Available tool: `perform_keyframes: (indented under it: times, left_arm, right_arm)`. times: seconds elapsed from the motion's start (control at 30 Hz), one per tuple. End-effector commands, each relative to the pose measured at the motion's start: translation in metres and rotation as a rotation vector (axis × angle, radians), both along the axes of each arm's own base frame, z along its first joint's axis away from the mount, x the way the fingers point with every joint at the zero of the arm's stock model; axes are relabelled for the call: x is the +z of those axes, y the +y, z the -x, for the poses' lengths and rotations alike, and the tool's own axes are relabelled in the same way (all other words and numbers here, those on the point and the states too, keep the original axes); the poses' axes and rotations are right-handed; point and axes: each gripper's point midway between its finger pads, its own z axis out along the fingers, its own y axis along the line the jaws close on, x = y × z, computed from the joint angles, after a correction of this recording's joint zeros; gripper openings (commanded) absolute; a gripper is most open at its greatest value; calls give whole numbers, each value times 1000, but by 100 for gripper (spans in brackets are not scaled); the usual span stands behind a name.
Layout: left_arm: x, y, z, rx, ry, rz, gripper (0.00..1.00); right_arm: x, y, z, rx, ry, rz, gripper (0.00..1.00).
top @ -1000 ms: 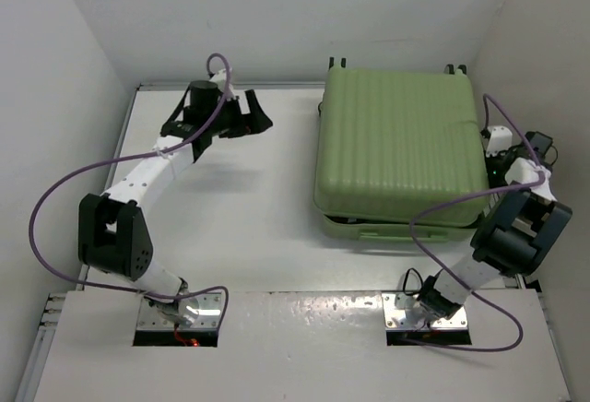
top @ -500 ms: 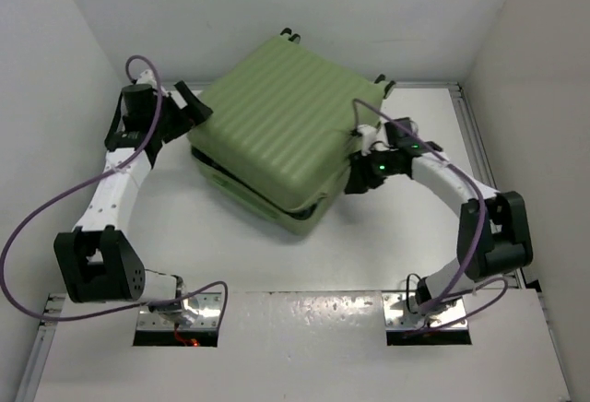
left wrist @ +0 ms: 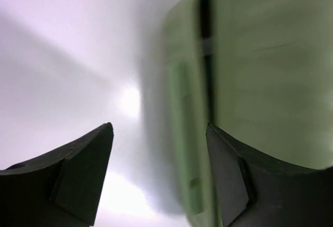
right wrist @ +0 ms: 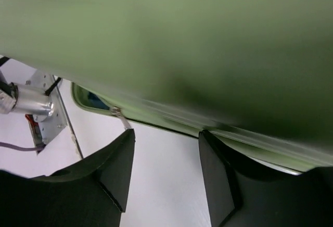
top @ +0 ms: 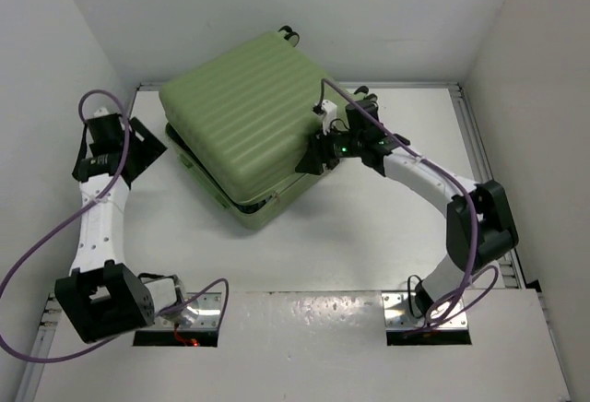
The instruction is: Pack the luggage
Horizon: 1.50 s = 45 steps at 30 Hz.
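The light-green ribbed luggage [top: 244,121] lies turned diagonally at the back left of the table, its lid down but the seam slightly agape. My right gripper [top: 311,158] is open with its fingers against the luggage's right corner; in the right wrist view the green shell [right wrist: 197,39] fills the top, with a zip pull [right wrist: 118,115] at the seam. My left gripper [top: 146,148] is open just left of the luggage's left side; the left wrist view shows the shell edge and seam [left wrist: 208,60] beside the right finger [left wrist: 229,180].
White walls close in at the back and both sides. The luggage's wheels [top: 289,31] point toward the back wall. Bare white table [top: 369,236] lies in front of the luggage and to its right.
The luggage has slid and rotated from the back right toward the back left. My right arm has followed it leftward, pushing its corner. My left arm has pulled back toward the left wall.
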Motion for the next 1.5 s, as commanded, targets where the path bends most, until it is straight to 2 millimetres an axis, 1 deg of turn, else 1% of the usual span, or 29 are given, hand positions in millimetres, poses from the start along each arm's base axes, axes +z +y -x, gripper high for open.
perform_keyframes:
  times: [0.0,0.03,0.07,0.1,0.13,0.17,0.2,0.23,0.33,0.37,0.43,0.47,0.53,0.6,0.67,0.77,0.8,0.83,0.93,1.0,1.07,1.1,1.2,1.23,1.3,1.33,1.4,1.43,1.47]
  left_arm:
    - [-46,3,36,43,171,62,76]
    - [-62,-4,42,20,206,111,73]
    - [-70,-8,44,5,226,134,71]
    - [-77,-12,45,-5,243,151,70]
    - [-84,-21,45,-28,246,169,67]
    - [-87,-27,43,-43,258,187,67]
    - [-89,-32,39,-67,239,191,67]
    - [-90,-40,37,-76,232,215,67]
    - [-86,-55,34,-121,209,215,69]
    - [-86,-65,34,-145,211,219,69]
    - [-89,-70,33,-158,216,199,69]
    - [-95,-79,37,-174,233,209,69]
    - [-97,-84,36,-171,233,212,69]
    - [-110,-93,35,-179,248,230,67]
    - [-115,-99,31,-183,248,244,67]
    - [-124,-107,28,-193,263,256,66]
    - [-130,-111,30,-194,282,266,65]
    - [-135,-115,31,-192,291,276,65]
    - [-150,-120,35,-190,328,300,57]
    - [-157,-120,36,-188,346,303,52]
    - [-161,-122,37,-199,360,305,38]
    - [-164,-121,38,-215,369,291,27]
    - [-160,-106,41,-209,392,247,14]
    - [-156,-92,37,-198,387,202,9]
    - [-155,-79,42,-194,427,150,3]
    - [-151,-66,38,-197,428,111,1]
    - [-150,-52,41,-186,453,80,0]
    - [-151,-45,44,-208,476,56,0]
    - [-153,-33,49,-182,493,48,0]
  right_arm:
    - [48,20,-7,35,-177,-67,53]
    - [39,18,-4,43,-208,-49,53]
    - [51,19,8,64,-247,-60,53]
    - [30,13,18,60,-247,-32,52]
    - [41,13,21,65,-321,-47,52]
    - [46,14,29,62,-354,-58,52]
    - [26,8,35,45,-351,-47,52]
    - [27,7,40,31,-351,-55,52]
    - [13,0,47,-38,-348,-43,53]
    - [10,-10,36,-112,-357,-21,53]
    - [5,-24,33,-159,-362,-20,55]
    - [4,-28,31,-176,-346,-18,55]
    - [7,-42,20,-227,-338,-15,55]
    - [10,-54,10,-270,-327,-14,55]
    - [12,-67,-1,-315,-319,-11,55]
    - [14,-99,-21,-421,-307,-16,55]
    - [15,-102,-22,-431,-292,-32,56]
    - [15,-116,-29,-469,-288,-30,56]
    - [15,-125,-30,-480,-297,-39,56]
    - [10,-139,-31,-494,-326,-34,56]
    - [2,-148,-28,-490,-355,-38,57]
    - [0,-153,-28,-491,-368,-36,57]
    - [-7,-159,-26,-460,-416,-31,57]
    - [-14,-160,-25,-430,-436,-5,56]
    - [-16,-164,-28,-433,-451,9,54]
    - [-19,-166,-30,-429,-456,21,53]
    - [-19,-169,-35,-442,-465,31,53]
    - [-20,-168,-36,-437,-470,37,54]
    - [-20,-168,-36,-441,-471,38,63]
